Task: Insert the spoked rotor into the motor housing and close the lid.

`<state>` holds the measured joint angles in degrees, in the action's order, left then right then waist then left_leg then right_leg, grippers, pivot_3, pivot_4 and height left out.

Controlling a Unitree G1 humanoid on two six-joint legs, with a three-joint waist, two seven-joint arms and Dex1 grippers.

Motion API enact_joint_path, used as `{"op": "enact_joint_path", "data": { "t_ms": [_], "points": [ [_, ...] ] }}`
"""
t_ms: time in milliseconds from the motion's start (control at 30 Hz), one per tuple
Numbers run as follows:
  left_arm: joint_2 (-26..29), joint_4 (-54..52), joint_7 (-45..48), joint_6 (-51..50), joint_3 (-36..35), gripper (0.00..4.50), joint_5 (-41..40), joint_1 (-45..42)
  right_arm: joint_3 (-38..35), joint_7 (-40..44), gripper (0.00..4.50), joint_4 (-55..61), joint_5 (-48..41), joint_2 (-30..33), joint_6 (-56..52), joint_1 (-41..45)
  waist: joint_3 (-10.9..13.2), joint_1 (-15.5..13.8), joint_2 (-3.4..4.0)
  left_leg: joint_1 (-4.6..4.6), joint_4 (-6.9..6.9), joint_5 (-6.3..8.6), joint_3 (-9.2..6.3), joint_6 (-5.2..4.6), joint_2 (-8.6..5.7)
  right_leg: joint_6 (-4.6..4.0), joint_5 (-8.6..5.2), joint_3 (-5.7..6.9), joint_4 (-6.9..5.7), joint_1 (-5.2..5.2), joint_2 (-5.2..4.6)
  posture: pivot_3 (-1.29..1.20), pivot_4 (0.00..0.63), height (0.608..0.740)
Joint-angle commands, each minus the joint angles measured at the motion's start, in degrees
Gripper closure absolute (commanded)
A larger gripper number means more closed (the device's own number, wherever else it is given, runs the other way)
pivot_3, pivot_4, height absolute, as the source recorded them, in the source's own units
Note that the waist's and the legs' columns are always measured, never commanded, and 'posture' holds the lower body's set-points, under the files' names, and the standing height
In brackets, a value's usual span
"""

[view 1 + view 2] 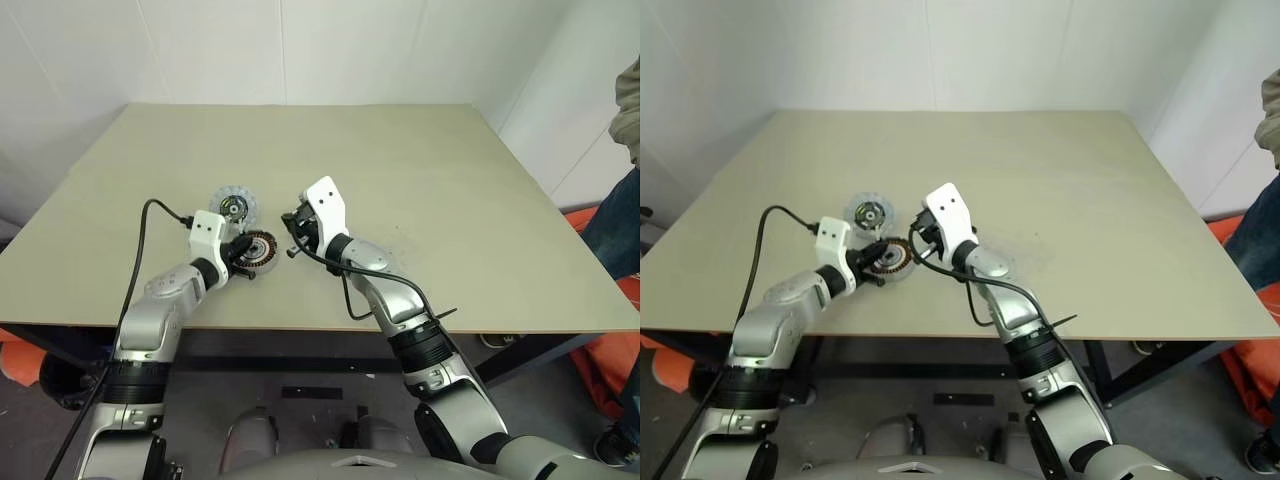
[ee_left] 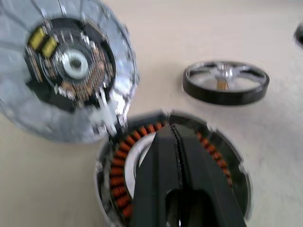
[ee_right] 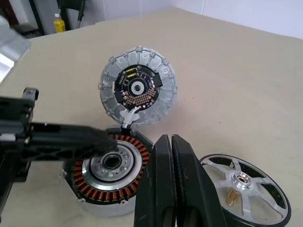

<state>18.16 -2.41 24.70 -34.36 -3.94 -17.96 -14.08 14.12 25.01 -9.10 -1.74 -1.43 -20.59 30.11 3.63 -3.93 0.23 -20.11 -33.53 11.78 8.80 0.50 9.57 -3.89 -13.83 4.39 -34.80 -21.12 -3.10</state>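
The motor housing, a round disc with copper windings around a silvery centre, lies near the table's front edge. The lid, pale grey with a toothed rim, stands tilted up just behind it, joined to it by a short white wire. The spoked rotor, black with silvery spokes, rests on the table to the housing's right. My left gripper is shut and empty, its tips over the housing's windings; I cannot tell if they touch. My right gripper is shut and empty too, hovering between the housing and the rotor.
The beige table stretches wide behind and to the right of the parts. A black cable runs along my left arm. A person stands off the table's right side.
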Motion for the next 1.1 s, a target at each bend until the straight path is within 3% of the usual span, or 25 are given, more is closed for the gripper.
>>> {"op": "enact_joint_path", "data": {
  "t_ms": [33,233,367,500,667,833,1100],
  "points": [
    [-0.6,-3.3,-0.8,2.0,-1.4,4.47,-0.7,-1.1,-0.5,0.3,4.5,1.2,-1.1,-0.4,0.7,1.2,0.0,-0.1,0.0,0.0,0.0,0.0,0.0,0.0,0.0,0.0,0.0,0.0,0.0,0.0,0.0,0.0,0.0,0.74],
    [-5.3,-5.7,-11.5,17.1,-6.1,4.47,4.5,-0.1,-5.7,-0.9,4.5,0.6,-4.6,-0.5,-2.9,2.5,0.0,0.0,-0.01,0.01,0.0,0.0,0.0,0.0,0.0,0.0,0.0,0.0,0.02,0.05,-0.01,0.0,0.0,0.74],
    [-9.3,-10.1,-17.7,22.8,-7.1,4.47,7.7,6.6,-7.2,2.1,4.5,4.3,-7.6,2.2,-7.2,1.3,0.0,0.0,-0.01,0.01,0.02,0.01,0.0,-0.02,-0.01,0.0,0.0,0.0,0.07,0.07,-0.01,0.0,0.0,0.74],
    [-12.6,-13.0,-20.8,24.4,-6.2,4.5,9.3,13.4,-6.0,5.5,3.59,9.5,-9.6,6.2,-11.9,-2.5,0.0,-0.1,-0.03,-0.03,0.13,0.03,0.0,-0.05,-0.02,0.0,-0.08,0.01,0.11,0.04,0.0,0.0,0.0,0.74],
    [-14.4,-14.0,-22.8,24.9,-6.7,4.5,9.5,16.6,-6.8,6.0,1.81,11.9,-11.3,8.4,-16.3,-3.6,0.0,-0.2,-0.06,0.03,0.15,0.09,-0.01,-0.16,-0.01,0.01,-0.12,0.04,0.09,0.07,0.01,0.0,0.0,0.74],
    [-14.0,-12.9,-23.0,24.8,-6.8,4.5,9.3,16.0,-9.7,2.3,0.13,9.8,-13.0,6.3,-19.4,-1.0,0.0,-0.1,-0.06,0.15,0.15,0.06,-0.01,-0.12,0.02,0.42,-0.35,0.04,0.03,0.13,0.01,0.0,0.0,0.74],
    [-13.5,-10.9,-21.9,23.9,-5.8,4.5,9.2,14.0,-27.2,-13.3,0.04,0.7,-23.0,-5.1,-34.6,7.7,0.0,-0.1,-0.05,0.06,0.18,-0.06,-0.02,0.08,0.0,-0.03,-0.12,0.04,0.03,0.04,0.02,0.0,0.0,0.74]
  ]
}}
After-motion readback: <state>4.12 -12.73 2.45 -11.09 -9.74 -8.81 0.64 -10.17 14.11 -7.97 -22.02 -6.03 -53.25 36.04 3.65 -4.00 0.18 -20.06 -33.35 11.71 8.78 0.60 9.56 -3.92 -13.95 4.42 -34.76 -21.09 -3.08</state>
